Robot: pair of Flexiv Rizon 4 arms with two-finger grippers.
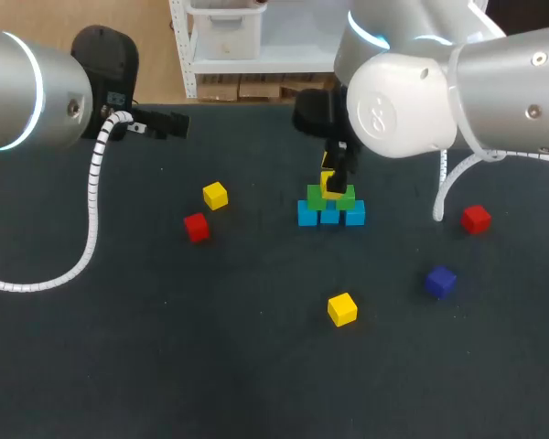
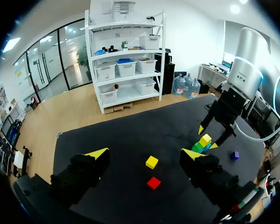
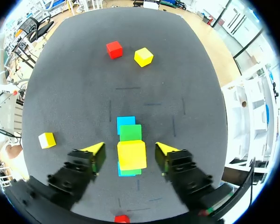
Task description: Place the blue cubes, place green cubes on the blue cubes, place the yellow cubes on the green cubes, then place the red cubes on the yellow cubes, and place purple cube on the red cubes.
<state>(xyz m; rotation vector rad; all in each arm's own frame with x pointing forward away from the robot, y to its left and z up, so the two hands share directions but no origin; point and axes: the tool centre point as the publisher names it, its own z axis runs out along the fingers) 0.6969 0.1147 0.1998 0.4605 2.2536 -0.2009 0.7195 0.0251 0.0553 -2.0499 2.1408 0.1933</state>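
Observation:
A row of three blue cubes lies mid-table with two green cubes on top. One yellow cube rests on the green ones. My right gripper stands open straddling that yellow cube, a gap showing on each side. My left gripper hangs open and empty over the far left of the table. Loose cubes: yellow, red, yellow, purple, red.
The black table has wide bare room at the front and left. From the left wrist view the stack sits ahead on the right side, with my right arm's gripper over it.

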